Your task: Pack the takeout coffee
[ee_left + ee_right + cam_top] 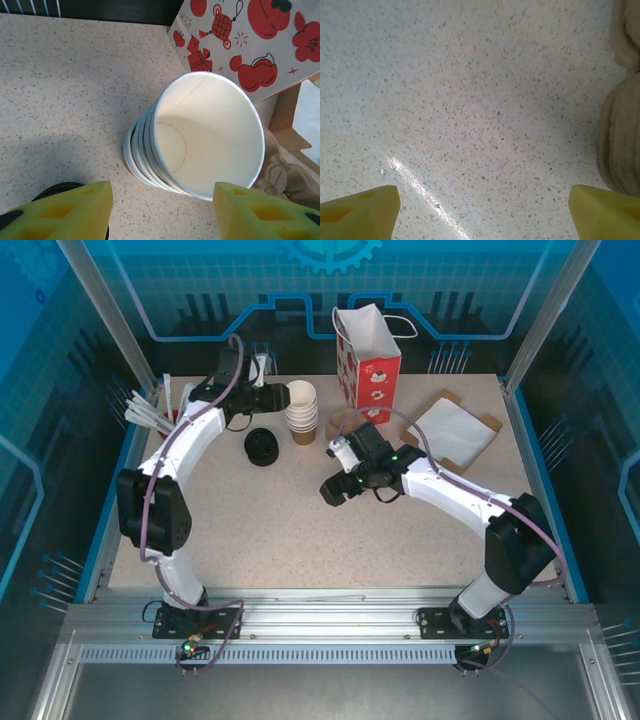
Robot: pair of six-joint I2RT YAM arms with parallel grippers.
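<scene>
Nearest thing in my left wrist cam is my own yellow fingertips point(60, 210), one in each bottom corner. My left hand point(160, 212) is about half open and gripping nothing. Just ahead of the gap stands the stack of lidless white cups point(200, 135), mouth toward me and not touching either finger. Right behind the stack is the paper gift bag point(250, 40), upright, white with red prints: a lantern, gourds, a little gift box. It's all pictures, I can't read any lettering on it.

From the top cam, my left arm comes up from its base, elbows out to the left, then bends back right so the hand sits just beside the stack.

My right hand point(482, 215) is released too, yellow tips far apart over bare speckled surface point(470, 100). There's some brown crumpled paper point(620, 125) at the right edge of that view. From the top cam, that arm arcs in from its base toward the middle of the surface, hand tipped down and pointing near-left.

As for the takeout coffee: a black round lid point(261, 447) sits on the surface just left of the stack, between my two hands. From above I can't tell whether a white cup is under it.
</scene>
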